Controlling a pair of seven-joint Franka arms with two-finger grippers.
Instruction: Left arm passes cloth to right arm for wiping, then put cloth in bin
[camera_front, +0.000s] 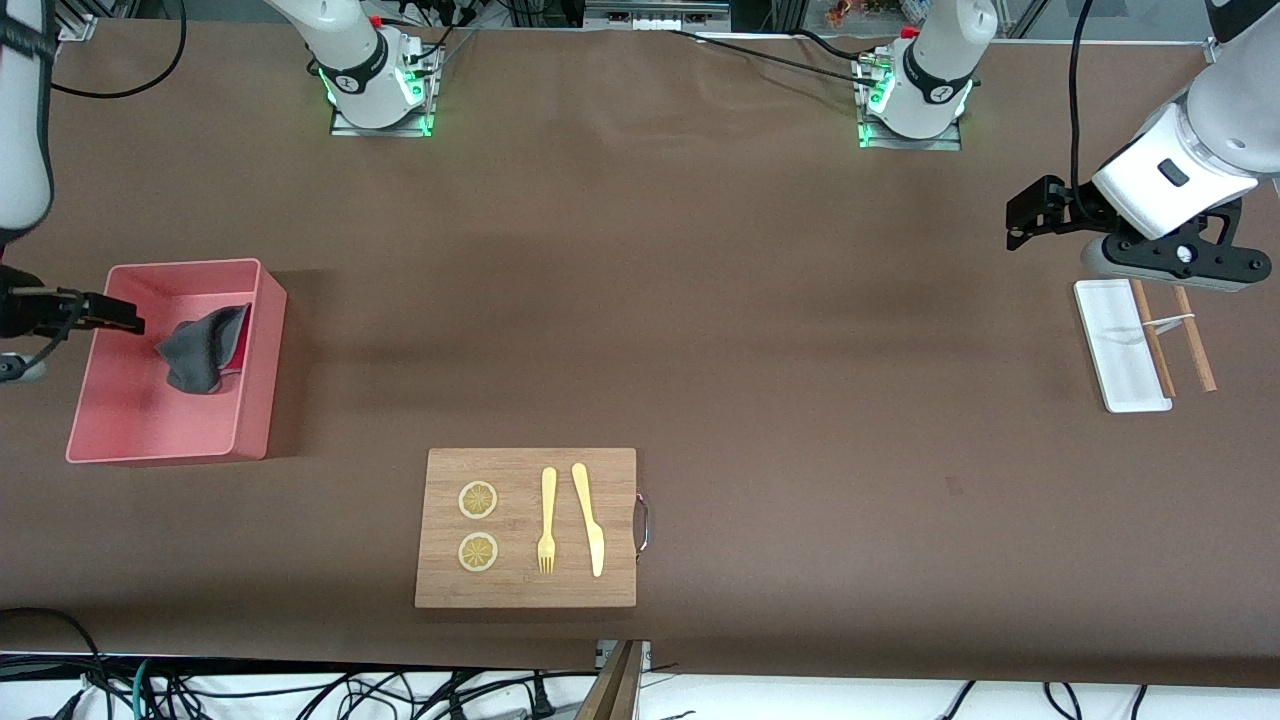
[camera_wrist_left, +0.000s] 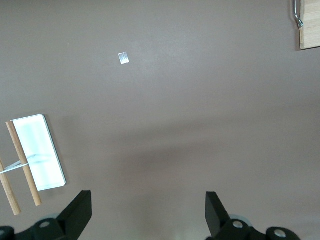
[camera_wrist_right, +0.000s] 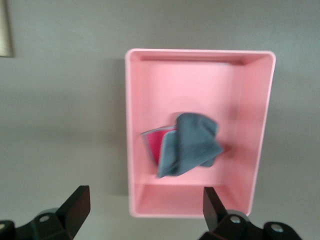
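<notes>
The dark grey cloth (camera_front: 203, 350), with its red-pink side showing at one edge, lies crumpled inside the pink bin (camera_front: 255, 380) at the right arm's end of the table. The right wrist view shows the cloth (camera_wrist_right: 190, 144) on the bin's floor (camera_wrist_right: 250, 110). My right gripper (camera_front: 125, 318) is open and empty in the air over the bin's outer edge, apart from the cloth; it also shows in the right wrist view (camera_wrist_right: 145, 200). My left gripper (camera_front: 1030, 212) is open and empty, up over bare table beside a white board; it also shows in the left wrist view (camera_wrist_left: 148, 202).
A wooden board (camera_front: 525, 470) with two lemon slices, a yellow fork and a yellow knife lies near the front camera. A small white board (camera_front: 1120, 350) with wooden easel legs attached to it sits at the left arm's end.
</notes>
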